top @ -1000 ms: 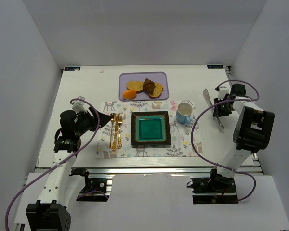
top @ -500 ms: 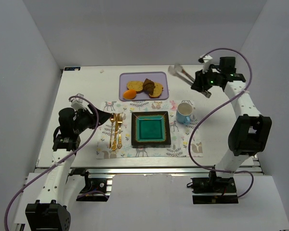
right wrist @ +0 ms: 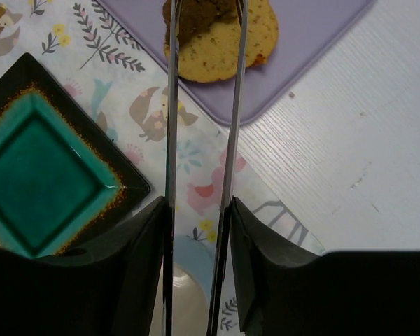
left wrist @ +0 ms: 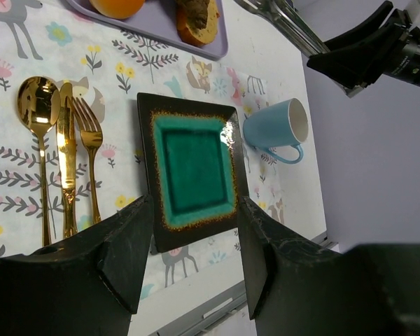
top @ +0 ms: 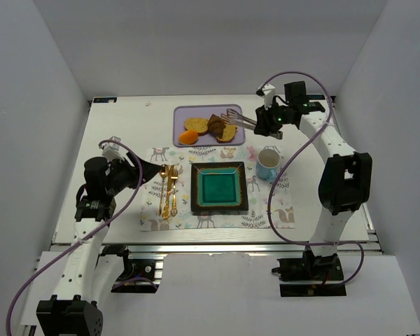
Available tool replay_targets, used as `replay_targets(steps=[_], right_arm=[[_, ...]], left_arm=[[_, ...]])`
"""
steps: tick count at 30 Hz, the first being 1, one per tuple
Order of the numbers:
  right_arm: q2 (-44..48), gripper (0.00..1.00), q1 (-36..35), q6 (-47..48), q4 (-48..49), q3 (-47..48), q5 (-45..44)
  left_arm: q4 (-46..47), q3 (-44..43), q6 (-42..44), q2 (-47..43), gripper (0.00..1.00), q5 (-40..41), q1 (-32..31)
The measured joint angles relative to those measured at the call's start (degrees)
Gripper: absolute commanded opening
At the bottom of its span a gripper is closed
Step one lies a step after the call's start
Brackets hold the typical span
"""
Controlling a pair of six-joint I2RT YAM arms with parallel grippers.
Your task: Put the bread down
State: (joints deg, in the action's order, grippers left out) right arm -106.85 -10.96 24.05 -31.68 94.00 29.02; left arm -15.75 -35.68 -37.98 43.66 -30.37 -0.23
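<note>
The bread lies on a purple tray at the back: a tan slice, a dark brown roll and a second tan slice. My right gripper holds metal tongs, whose tips reach over the right slice. In the right wrist view the tongs' arms stand apart, either side of the roll and slice, between my right gripper's jaws. My left gripper is open and empty, at the bottom middle of its wrist view, in front of the plate.
A green square plate sits mid-placemat, with gold cutlery on its left and a blue mug on its right, under the tongs. A small orange fruit lies on the tray's front left.
My right arm has swung from the table's right side up and left, carrying the tongs to the purple tray. My left arm has barely moved.
</note>
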Motion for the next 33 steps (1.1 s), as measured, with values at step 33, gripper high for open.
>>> replay_targets(steps=[33], right_arm=[[-6.7, 0.58, -7.6, -3.7, 4.8, 5.2, -8.6]], left_arm=[[-3.5, -0.2, -0.4, -1.9, 0.61, 1.6, 0.0]])
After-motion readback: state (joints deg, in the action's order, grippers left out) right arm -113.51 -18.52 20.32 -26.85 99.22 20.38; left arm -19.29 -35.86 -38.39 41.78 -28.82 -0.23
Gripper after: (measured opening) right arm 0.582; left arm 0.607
